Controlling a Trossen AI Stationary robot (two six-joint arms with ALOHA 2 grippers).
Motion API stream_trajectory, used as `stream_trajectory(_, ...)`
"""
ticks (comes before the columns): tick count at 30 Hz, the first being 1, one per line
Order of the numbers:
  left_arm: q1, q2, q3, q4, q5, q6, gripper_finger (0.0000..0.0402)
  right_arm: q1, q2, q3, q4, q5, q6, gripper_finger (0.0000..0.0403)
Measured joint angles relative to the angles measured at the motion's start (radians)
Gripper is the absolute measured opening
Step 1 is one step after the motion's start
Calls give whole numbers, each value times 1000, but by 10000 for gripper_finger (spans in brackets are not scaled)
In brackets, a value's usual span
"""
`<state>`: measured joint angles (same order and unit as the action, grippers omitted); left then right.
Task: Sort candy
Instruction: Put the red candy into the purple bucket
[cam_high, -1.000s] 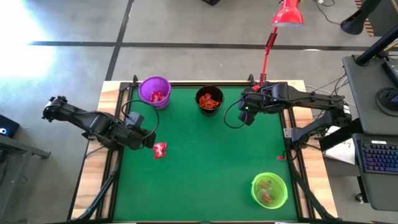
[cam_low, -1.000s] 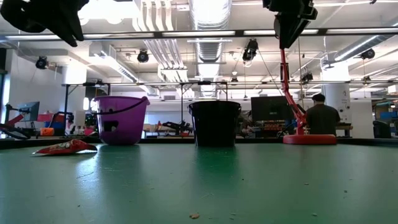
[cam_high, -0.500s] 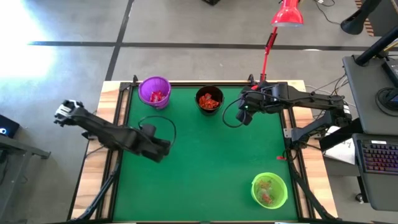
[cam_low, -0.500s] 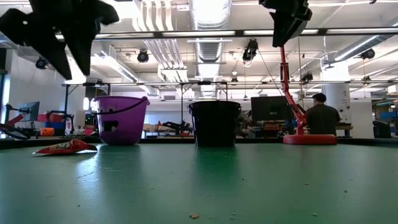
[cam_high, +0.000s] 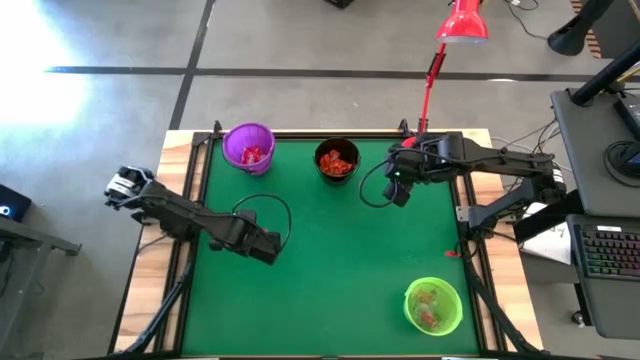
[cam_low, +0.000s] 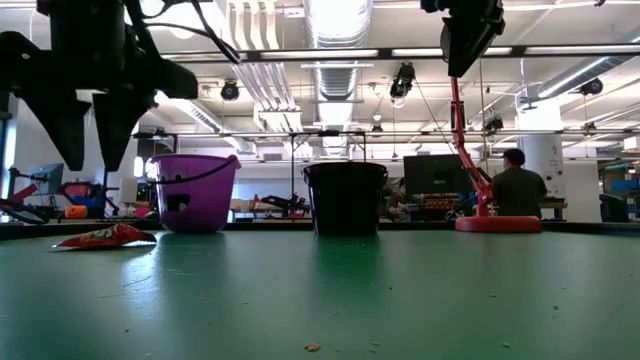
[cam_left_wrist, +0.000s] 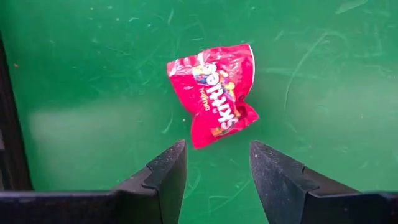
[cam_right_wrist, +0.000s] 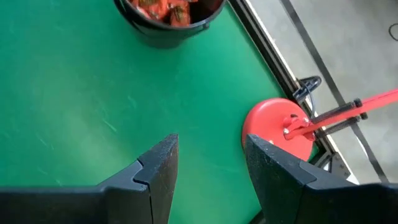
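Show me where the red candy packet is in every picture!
High view: hidden under the left gripper.
Low view: small red crinkly candy packet lies on the green mat, left of the purple plastic cup.
Left wrist view: packet just ahead of the open gripper.
Right wrist view: not in it.
Shared landmark: the purple cup.

We see a crumpled red candy packet (cam_left_wrist: 216, 95) with white lettering and small multicoloured printed sweets, lying on a flat green felt table mat (cam_high: 330, 250) framed by a pale wooden table edge (cam_high: 178, 140). A round purple plastic cup (cam_high: 248, 147) holds red pieces, a round black plastic cup (cam_high: 337, 160) holds red-orange pieces, and a round lime-green plastic cup (cam_high: 433, 305) holds mixed greenish and orange pieces. A bright red metal desk lamp (cam_high: 463, 22) has a red round base (cam_right_wrist: 278, 132).
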<state>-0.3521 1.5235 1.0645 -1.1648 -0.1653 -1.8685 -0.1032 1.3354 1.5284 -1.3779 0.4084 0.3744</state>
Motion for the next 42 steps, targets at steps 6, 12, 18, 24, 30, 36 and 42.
stream_trajectory(6, 17, 65, -1, 68, 4, -20, 158, 37, -2, 0, -48, -61, 19, 178)
stream_trajectory(12, 35, 165, -2, 85, 56, -17, 158, 89, -6, 0, -53, -72, 44, 178)
stream_trajectory(18, 75, 234, -7, 88, 78, 3, 158, 133, -7, 0, -53, -72, 71, 178)
stream_trajectory(24, 124, 249, -10, 103, 76, 76, 158, 158, -7, 0, -54, -72, 71, 178)
stream_trajectory(30, 153, 240, -113, 193, 94, 118, 156, 158, -7, 0, -56, -73, 87, 178)
stream_trajectory(36, 156, 226, -171, 284, 115, 141, 106, 158, -8, 0, -60, -80, 87, 178)
stream_trajectory(42, 158, 206, -125, 187, 92, 309, 12, 158, -8, 0, -55, -78, 87, 178)
